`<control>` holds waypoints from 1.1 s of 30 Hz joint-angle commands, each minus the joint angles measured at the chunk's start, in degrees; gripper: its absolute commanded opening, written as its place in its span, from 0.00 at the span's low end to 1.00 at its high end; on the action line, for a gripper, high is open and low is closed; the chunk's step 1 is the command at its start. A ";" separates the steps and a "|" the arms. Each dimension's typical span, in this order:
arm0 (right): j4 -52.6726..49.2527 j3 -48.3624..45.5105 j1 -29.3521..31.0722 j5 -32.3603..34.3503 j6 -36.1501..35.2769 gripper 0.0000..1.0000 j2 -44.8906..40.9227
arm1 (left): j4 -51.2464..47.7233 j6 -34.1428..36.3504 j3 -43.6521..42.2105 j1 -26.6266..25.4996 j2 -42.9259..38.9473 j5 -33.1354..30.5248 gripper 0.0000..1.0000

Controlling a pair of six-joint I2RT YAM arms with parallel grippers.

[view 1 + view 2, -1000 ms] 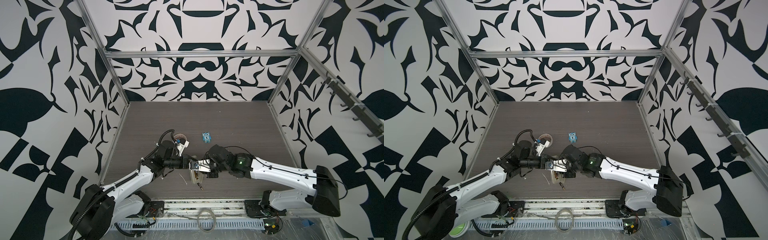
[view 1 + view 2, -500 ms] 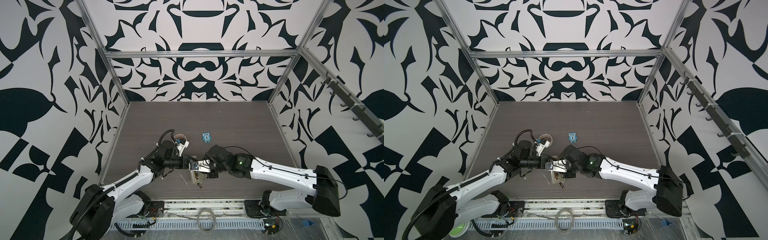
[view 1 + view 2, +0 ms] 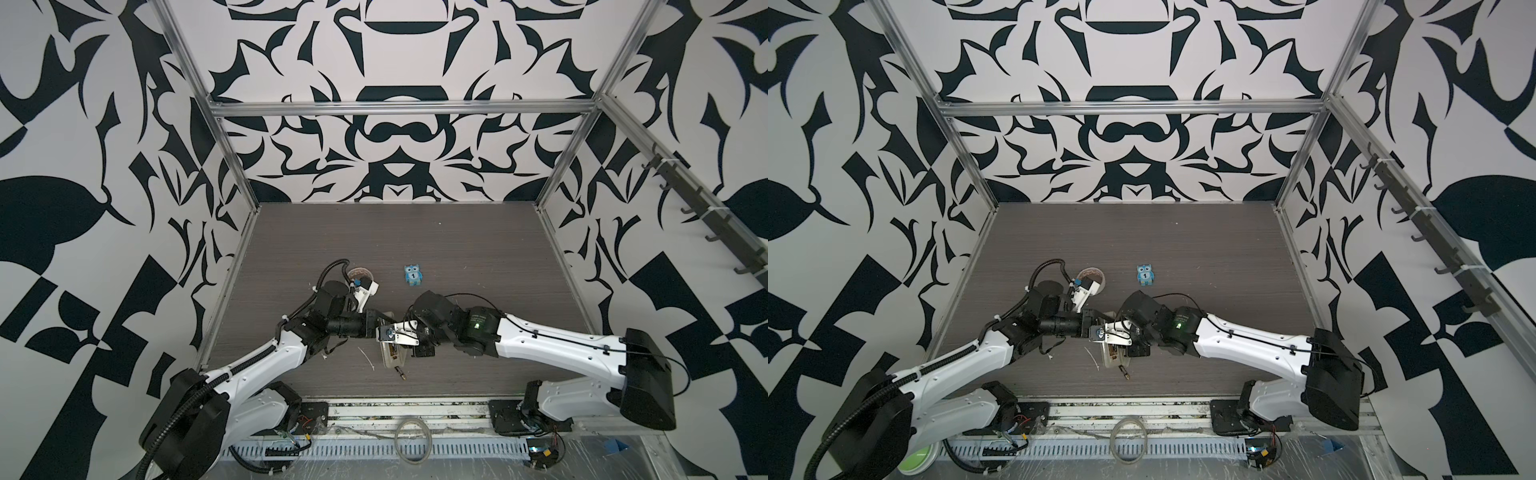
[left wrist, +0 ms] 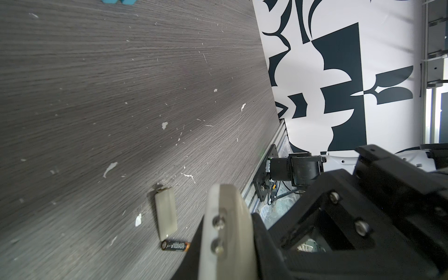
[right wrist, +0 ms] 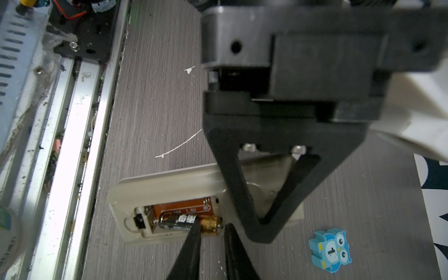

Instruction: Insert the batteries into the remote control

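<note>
Nearest us, along the aluminium front rail [image 5: 80, 145], the remote control [image 5: 169, 184] is held above the tabletop [image 3: 415, 232], back upward and compartment uncovered, which we read as the posture that exposes the bays for loading. One battery [image 5: 174, 221] sits in the bay by the remote's long edge, its dark end against the spring [image 5: 155, 219]. The neighbouring bay shows only orange board [image 5: 184, 206]. The right gripper [image 5: 212, 224] has its jaws narrowly parted astride that battery's brass end, gripping nothing that we can see, and we judge that it is pressing the cell home. The left gripper [image 5: 260, 225], jaws closed on the remote's body, holds it above the tabletop, apparently to keep it steady. A second battery [image 4: 175, 245] lies loose on the tabletop, touching or nearly touching a pale lid [image 4: 166, 215], probably the compartment's cover. Farther back stand a blue owl figure [image 3: 412, 275] and a tape roll [image 3: 360, 274], both well apart from the work. The tabletop is dark grey woodgrain, flecked with pale chips; black-and-white patterned walls [image 3: 399, 137] on a metal frame [image 3: 399, 109] enclose it.
</note>
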 commanded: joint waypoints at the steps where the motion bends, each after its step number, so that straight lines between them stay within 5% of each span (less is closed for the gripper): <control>1: 1.01 1.48 0.58 0.41 -0.19 0.22 -0.34 | 1.27 -0.24 1.33 -0.26 -0.10 1.22 0.00; 33: -2.80 2.84 1.75 0.67 -1.68 0.17 4.28 | 2.07 -0.76 1.28 -0.22 -1.62 1.43 0.00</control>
